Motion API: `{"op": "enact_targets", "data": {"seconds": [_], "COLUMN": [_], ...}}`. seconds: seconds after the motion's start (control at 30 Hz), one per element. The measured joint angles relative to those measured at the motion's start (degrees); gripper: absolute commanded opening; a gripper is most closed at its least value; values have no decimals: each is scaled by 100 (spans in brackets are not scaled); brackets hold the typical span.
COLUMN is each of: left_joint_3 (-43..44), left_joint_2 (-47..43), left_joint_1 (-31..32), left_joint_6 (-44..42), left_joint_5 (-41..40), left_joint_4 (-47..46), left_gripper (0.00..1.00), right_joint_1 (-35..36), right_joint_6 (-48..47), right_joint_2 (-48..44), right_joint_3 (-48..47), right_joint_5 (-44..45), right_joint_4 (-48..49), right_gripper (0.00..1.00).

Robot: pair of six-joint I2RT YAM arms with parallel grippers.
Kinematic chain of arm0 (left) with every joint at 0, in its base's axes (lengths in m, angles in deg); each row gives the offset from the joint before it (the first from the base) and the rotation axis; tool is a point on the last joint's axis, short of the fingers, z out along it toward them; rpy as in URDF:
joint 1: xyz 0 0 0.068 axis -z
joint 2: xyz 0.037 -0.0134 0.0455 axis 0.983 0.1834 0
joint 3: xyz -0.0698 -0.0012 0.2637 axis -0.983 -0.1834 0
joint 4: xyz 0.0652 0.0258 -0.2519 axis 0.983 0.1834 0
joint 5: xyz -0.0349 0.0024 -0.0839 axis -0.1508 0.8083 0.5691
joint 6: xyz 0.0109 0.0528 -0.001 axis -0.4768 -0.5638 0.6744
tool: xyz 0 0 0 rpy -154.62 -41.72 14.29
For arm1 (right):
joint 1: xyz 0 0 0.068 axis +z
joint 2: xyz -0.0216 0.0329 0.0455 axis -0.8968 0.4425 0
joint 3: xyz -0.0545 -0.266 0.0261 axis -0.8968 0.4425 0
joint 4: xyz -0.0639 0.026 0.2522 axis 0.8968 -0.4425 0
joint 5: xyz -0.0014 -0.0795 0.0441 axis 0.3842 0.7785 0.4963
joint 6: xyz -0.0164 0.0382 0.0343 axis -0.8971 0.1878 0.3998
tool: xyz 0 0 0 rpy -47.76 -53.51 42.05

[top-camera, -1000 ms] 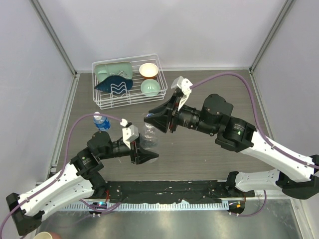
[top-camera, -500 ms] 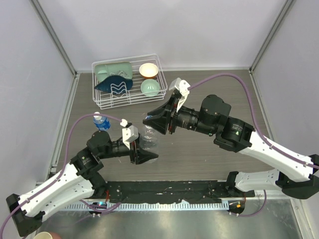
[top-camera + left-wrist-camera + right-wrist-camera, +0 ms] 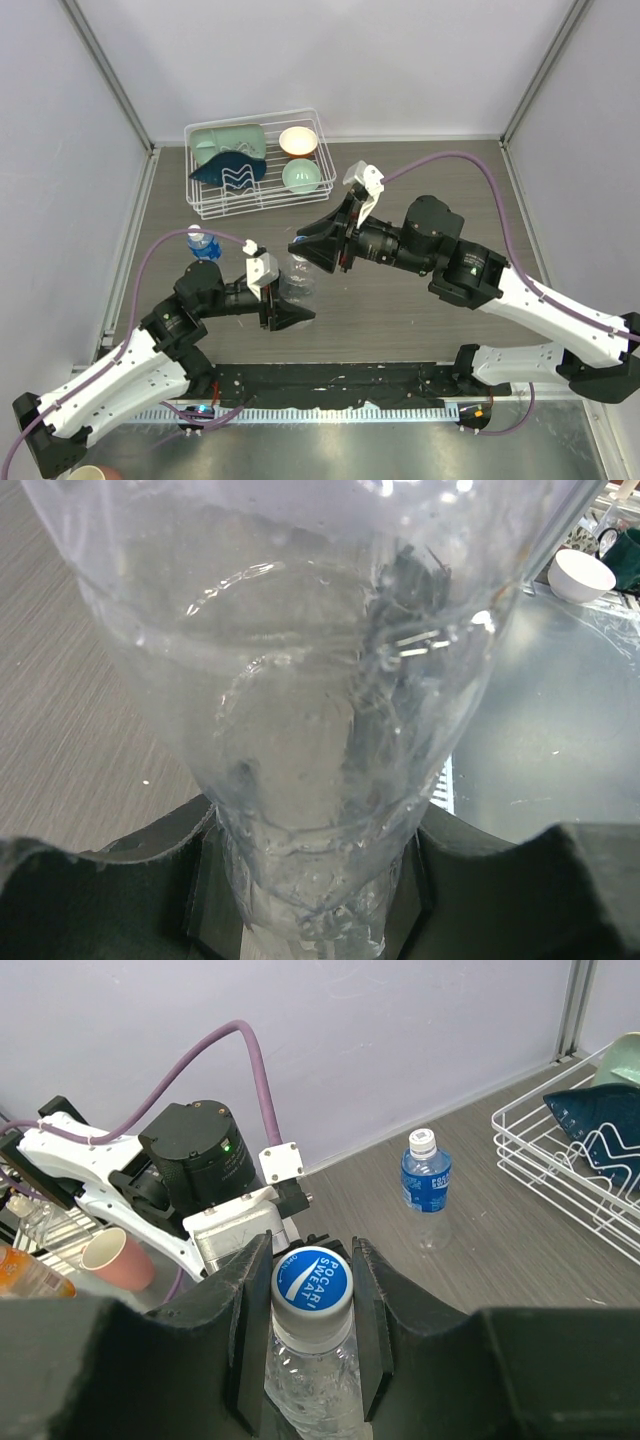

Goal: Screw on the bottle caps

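The plain clear bottle (image 3: 298, 280) is held upright in the air over the table's middle front. My left gripper (image 3: 288, 316) is shut on its lower body; in the left wrist view the bottle (image 3: 310, 730) fills the frame between the gripper's (image 3: 310, 875) dark fingers. My right gripper (image 3: 306, 246) is over the bottle's top. In the right wrist view this gripper (image 3: 312, 1290) is shut on the bottle cap (image 3: 312, 1282), white-sided with a blue printed top, sitting on the neck. The blue-label bottle (image 3: 203, 244) stands to the left with a white cap (image 3: 423, 1141) on it.
A white wire rack (image 3: 300, 190) at the back left holds a pale green bowl (image 3: 300, 176), a cream bowl (image 3: 298, 141), a green plate and a dark blue dish. A paper cup (image 3: 105, 1256) stands off the table's front left edge.
My right wrist has shifted and turned a little around the bottle's top. The left gripper and the plain bottle have hardly moved.
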Motion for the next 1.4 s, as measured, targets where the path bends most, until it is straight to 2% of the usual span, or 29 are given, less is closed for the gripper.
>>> {"op": "enact_targets", "data": {"seconds": [0.4,0.7,1.2,1.4], "left_joint_3": [426,584,787,787], "left_joint_2": [221,275,269,267], "left_joint_1": [-144,-234,-352,-382], "left_joint_6": [46,90,44,-22], "left_joint_5": [-46,-46,339,492], "left_joint_4": [380,483,621,625], "left_gripper": [0,0,0,0], "right_joint_1": [118,254,254,251], "right_joint_6": [-24,-136,422,549], "right_joint_2": [-184,-140,-192,-184], "right_joint_3": [699,793,1499,1596], "right_joint_5": [627,1003,708,505], "right_joint_4": [1189,1534,3058,3298], "right_gripper": [10,8,7,6]}}
